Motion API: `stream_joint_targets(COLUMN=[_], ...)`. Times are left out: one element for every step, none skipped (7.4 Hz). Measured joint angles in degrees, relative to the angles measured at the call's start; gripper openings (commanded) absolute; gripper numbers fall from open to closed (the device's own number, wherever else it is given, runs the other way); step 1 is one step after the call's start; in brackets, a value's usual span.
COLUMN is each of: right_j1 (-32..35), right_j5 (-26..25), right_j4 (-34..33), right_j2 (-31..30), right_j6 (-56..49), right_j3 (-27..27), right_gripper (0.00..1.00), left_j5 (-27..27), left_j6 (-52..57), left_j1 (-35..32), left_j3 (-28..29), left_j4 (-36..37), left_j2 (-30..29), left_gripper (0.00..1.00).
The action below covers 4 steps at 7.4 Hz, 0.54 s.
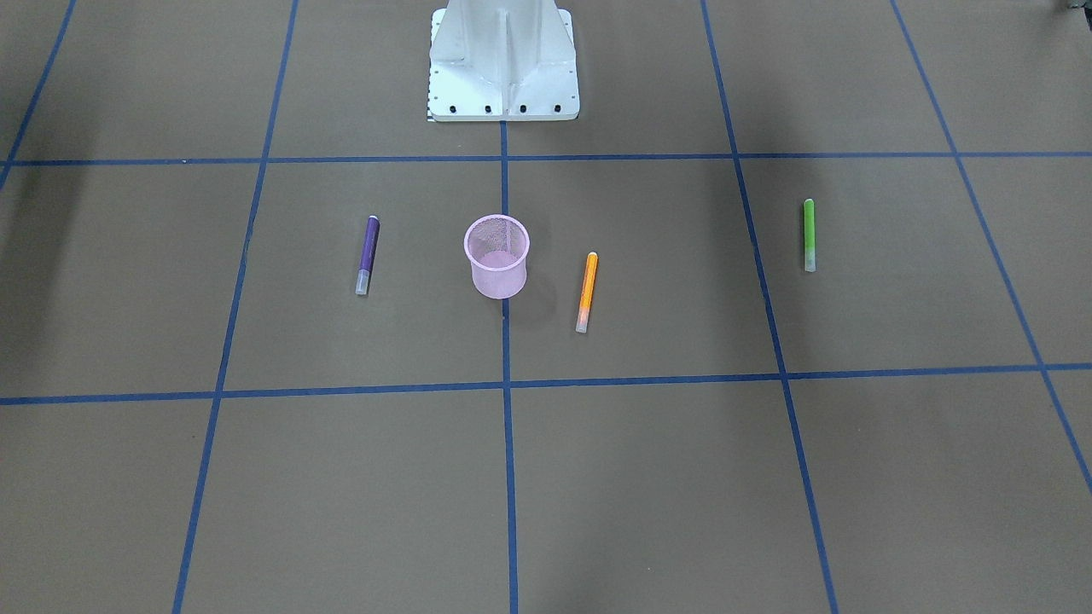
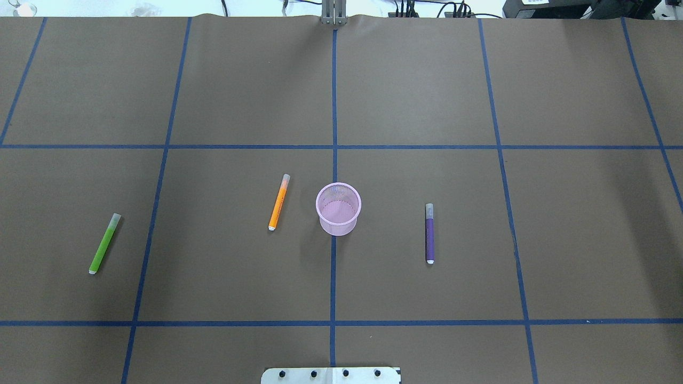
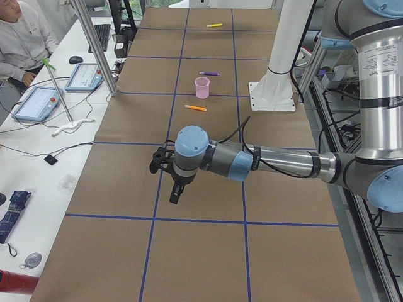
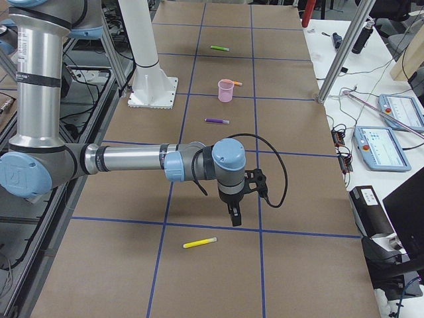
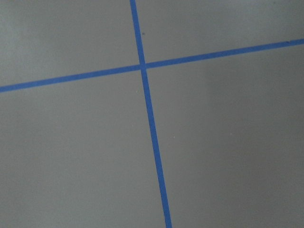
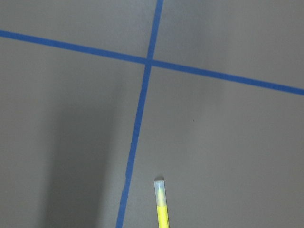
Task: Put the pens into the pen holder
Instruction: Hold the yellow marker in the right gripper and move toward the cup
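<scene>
The pink mesh pen holder (image 2: 338, 208) stands upright and empty at the table's middle. The orange pen (image 2: 278, 202) lies just to its left, the purple pen (image 2: 429, 233) to its right, and the green pen (image 2: 104, 243) far left. The yellow pen (image 4: 199, 243) lies near the table's right end and also shows in the right wrist view (image 6: 161, 206). My left gripper (image 3: 173, 195) hangs over the table's left end and my right gripper (image 4: 235, 215) hangs near the yellow pen. Each shows only in a side view, so I cannot tell whether it is open or shut.
The white robot base (image 1: 503, 64) stands at the table's near edge behind the holder. Blue tape lines (image 2: 333, 146) divide the brown table into squares. Operator desks with tablets (image 4: 383, 147) run along the far side, and a person (image 3: 19, 38) sits there.
</scene>
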Motion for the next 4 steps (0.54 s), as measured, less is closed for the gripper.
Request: stream_joint_targets(right_j1=[0.0, -0.07, -0.47, -1.45], right_j5=[0.22, 0.92, 2.16, 3.2], right_j4=[1.38, 5.28, 11.78, 18.83], right_j2=[0.34, 0.13, -0.17, -0.4], right_j6=[0.12, 0.56, 2.29, 5.72], right_j3=[-0.86, -3.0, -6.79, -11.08], right_gripper=[1.0, 1.0, 1.0, 1.0], left_j5=[-0.05, -0.1, -0.15, -0.24], left_j6=[0.04, 0.07, 0.08, 0.09], left_j1=[0.01, 0.02, 0.02, 0.02], left_j3=[0.08, 0.03, -0.09, -0.28], left_j4=[-0.24, -0.49, -0.71, -0.8], left_j2=[-1.41, -1.96, -2.17, -2.27], left_gripper=[1.0, 1.0, 1.0, 1.0])
